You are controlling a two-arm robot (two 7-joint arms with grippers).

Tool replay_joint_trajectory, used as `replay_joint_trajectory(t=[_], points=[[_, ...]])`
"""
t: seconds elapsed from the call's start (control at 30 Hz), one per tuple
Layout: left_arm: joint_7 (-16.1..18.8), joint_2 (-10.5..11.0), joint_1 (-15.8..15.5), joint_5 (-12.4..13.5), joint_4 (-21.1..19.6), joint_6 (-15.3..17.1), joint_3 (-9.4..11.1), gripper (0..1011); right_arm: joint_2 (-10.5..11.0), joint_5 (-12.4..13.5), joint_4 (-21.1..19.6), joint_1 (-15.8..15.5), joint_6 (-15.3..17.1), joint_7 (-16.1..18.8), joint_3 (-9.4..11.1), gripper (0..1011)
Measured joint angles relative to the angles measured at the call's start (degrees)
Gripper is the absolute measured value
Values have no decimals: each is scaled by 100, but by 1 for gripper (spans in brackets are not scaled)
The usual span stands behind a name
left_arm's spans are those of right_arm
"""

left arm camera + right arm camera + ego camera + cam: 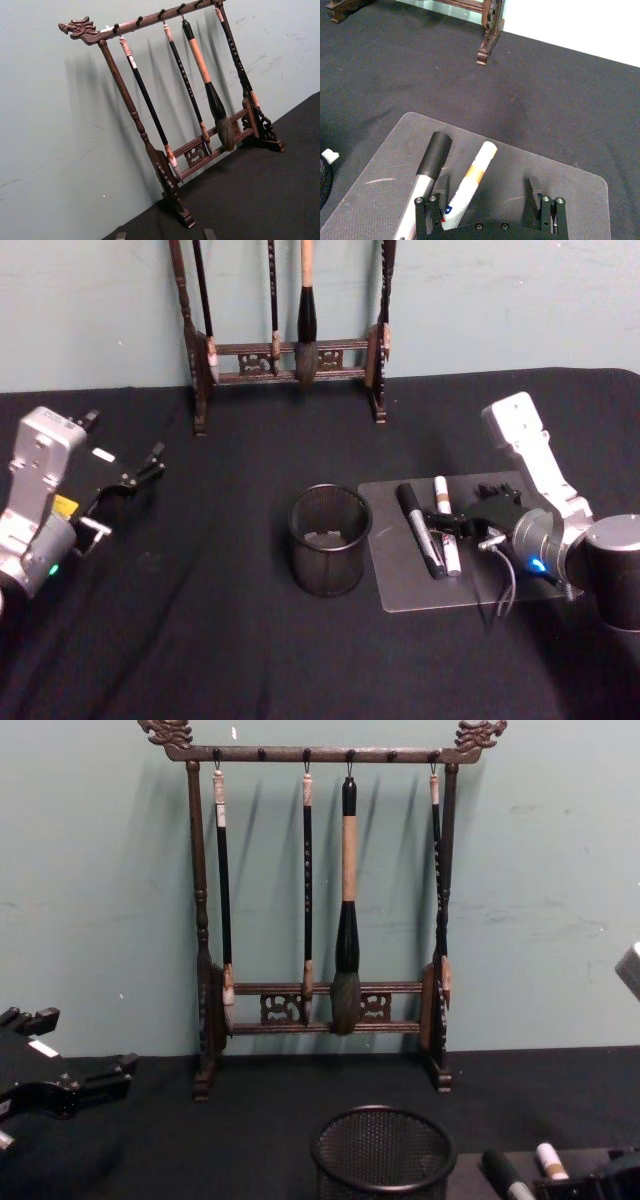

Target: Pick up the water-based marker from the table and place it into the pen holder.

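Progress stands at the start of the pick. The right hand (487, 192) hangs low over the clear mat (400, 590) on the right of the bench (200, 640), fingers spread wide and gripping nothing. The white marker (470, 177) with the brown band, which we take for the water-based one, lies flat on the mat between those fingers. The black-capped marker (432, 160) lies just to its left, outside them. The pen holder (330, 540) stands just left of the mat, with something pale inside that we cannot make out. Closing, lifting, carrying and dropping are all left. The left hand (150, 465) is parked far left, fingers apart.
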Motion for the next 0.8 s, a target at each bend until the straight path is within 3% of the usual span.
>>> replay_joint_trajectory(t=[0.37, 0.57, 0.8], points=[[0, 0, 0, 0, 0, 0, 0, 1001, 0, 15, -1, 2, 4, -6, 0, 982], [0, 0, 0, 0, 0, 0, 0, 1001, 0, 21, -1, 2, 4, -9, 0, 863], [0, 0, 0, 0, 0, 0, 0, 1001, 0, 26, -1, 2, 4, -10, 0, 621]])
